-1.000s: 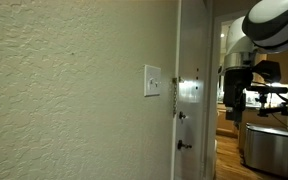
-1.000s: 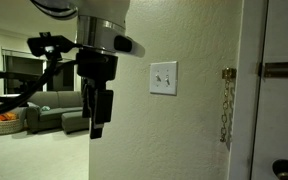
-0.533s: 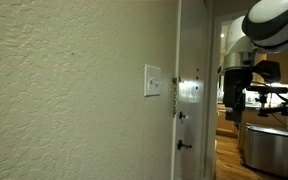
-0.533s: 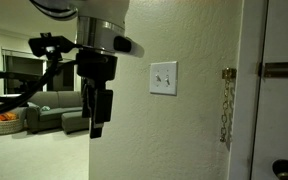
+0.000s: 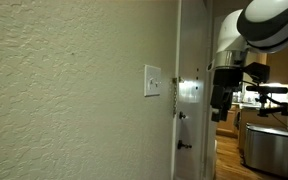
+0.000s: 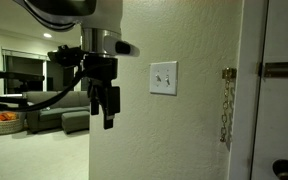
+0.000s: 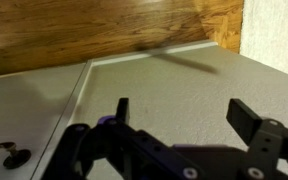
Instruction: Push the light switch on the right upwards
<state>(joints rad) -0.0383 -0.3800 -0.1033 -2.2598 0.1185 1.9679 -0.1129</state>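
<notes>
While the gripper (image 6: 108, 112) hangs left of centre, jaws wide apart and empty, the switch plate (image 6: 163, 77) sits untouched mid-frame.

The white light switch plate (image 6: 163, 78) sits flat and upright on the textured beige wall (image 6: 184, 140). It carries two small toggles (image 6: 158, 78) side by side, too small to read their positions.
</notes>
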